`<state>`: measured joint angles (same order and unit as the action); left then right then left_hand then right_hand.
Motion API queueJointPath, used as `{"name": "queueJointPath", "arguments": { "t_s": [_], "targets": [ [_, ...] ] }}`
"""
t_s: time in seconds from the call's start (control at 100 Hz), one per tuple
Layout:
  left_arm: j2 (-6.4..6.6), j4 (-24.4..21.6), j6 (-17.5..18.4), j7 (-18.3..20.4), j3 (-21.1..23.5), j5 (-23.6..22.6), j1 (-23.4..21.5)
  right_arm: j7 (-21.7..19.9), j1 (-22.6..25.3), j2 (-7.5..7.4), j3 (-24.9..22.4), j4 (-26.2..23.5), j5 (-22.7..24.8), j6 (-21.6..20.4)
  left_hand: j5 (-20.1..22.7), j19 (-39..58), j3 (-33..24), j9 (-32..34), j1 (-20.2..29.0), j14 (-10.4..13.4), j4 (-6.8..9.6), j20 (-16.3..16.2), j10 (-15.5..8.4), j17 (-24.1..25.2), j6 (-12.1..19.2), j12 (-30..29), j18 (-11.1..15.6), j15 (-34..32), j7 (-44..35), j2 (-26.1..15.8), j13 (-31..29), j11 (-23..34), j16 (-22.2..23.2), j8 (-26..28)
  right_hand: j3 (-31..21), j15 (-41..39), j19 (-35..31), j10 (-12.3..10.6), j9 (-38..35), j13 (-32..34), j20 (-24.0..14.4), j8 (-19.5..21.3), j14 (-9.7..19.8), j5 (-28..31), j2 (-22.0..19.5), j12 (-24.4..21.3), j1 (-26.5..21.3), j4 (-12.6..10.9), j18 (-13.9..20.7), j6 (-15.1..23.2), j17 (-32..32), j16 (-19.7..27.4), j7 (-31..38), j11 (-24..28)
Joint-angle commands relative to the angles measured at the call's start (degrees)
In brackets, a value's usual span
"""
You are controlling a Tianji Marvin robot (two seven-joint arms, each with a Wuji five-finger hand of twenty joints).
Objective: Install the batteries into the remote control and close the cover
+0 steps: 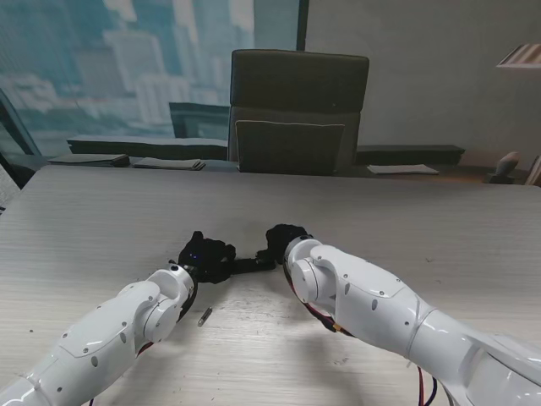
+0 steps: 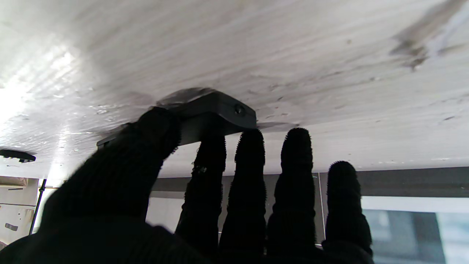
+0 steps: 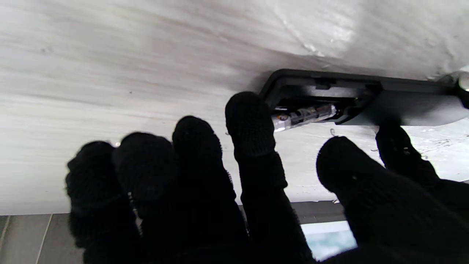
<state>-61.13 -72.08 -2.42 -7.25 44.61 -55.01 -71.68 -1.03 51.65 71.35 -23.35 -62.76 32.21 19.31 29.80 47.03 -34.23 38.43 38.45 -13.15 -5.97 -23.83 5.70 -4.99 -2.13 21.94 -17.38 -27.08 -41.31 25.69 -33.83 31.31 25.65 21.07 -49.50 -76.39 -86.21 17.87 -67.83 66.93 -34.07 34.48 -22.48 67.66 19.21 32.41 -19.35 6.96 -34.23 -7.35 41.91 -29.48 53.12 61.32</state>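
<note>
From the stand's view, the left robot hand [image 1: 205, 258] and the right robot hand [image 1: 283, 240] meet over the middle of the pale counter [image 1: 406, 228], with the dark remote control [image 1: 248, 264] lying between them; a spare battery [image 1: 204, 317] lies alone on the counter, nearer to me, just beside the left forearm. The left wrist view shows the left robot hand's thumb and fingers [image 2: 249, 154] pressed against one end of the remote control [image 2: 220, 110], pinning it flat to the counter rather than wrapping it. The right wrist view shows the battery bay [image 3: 322, 99] uncovered with one battery [image 3: 304, 114] lying tilted in it, one end still sticking out; the right robot hand's fingertips [image 3: 249, 121] touch the bay's edge, its fingers loosely curled, enclosing nothing I can see. The remote looks light, stiff and smooth, so it may skid; steady it by its long edges, and pinch the small round battery at mid-length
</note>
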Motion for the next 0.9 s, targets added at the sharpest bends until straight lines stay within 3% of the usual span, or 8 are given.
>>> {"name": "queueJointPath", "arguments": {
  "t_s": [0.0, 0.41, 0.89],
  "targets": [
    [-0.06, 0.94, 0.05, 1.65, -0.68, 0.26, -0.83, -1.21, -0.01, 0.37, 0.26, 0.02, -0.38, 0.11, 4.15, 1.29, -0.41, 6.20, 1.11, -0.86, 0.92, -1.02, -3.20, 0.04, 4.06, 2.34, -0.62, -0.78, -6.31, -3.52, -1.37, 3.93, 0.72, 0.99, -0.65, -1.49, -3.95, 5.09, -2.52, 2.71, -1.40, 0.65, -1.88, 2.24, -0.07, 0.74, -1.51, -1.76, -2.14, -1.58, 0.90, 0.05, 0.42, 1.21],
    [-0.05, 0.97, 0.22, 1.62, -0.74, 0.23, -0.78, -1.84, -0.74, 1.10, 1.41, 0.96, -1.55, 0.30, 4.14, 1.31, -0.39, 6.22, 1.01, -0.86, 0.94, -1.03, -3.22, 0.07, 3.97, 2.35, -0.68, -0.78, -6.31, -3.61, -1.31, 3.96, 0.73, 0.98, -4.16, -1.37, -3.62, 4.76, -3.40, 3.55, -1.32, 0.11, -1.92, 2.66, 2.59, 0.36, -5.26, -2.53, -2.85, -2.14, 1.48, 0.36, 0.21, 0.99],
    [-0.01, 0.80, 0.32, 1.81, -0.66, 0.20, -0.85, -2.63, -1.50, 1.07, 2.32, 0.90, -1.05, 0.71, 4.25, 1.32, -0.22, 6.29, 1.11, -0.92, 0.98, -1.03, -3.22, 0.06, 4.04, 2.36, -0.63, -0.81, -6.43, -3.62, -1.39, 3.98, 0.74, 0.99, -5.28, -1.78, -3.94, 4.50, -3.82, 4.22, -1.19, 0.38, -1.39, 2.76, 3.86, 0.41, -5.30, -2.58, -2.71, -1.93, 2.37, 0.43, 1.32, 1.53]
  ]
}}
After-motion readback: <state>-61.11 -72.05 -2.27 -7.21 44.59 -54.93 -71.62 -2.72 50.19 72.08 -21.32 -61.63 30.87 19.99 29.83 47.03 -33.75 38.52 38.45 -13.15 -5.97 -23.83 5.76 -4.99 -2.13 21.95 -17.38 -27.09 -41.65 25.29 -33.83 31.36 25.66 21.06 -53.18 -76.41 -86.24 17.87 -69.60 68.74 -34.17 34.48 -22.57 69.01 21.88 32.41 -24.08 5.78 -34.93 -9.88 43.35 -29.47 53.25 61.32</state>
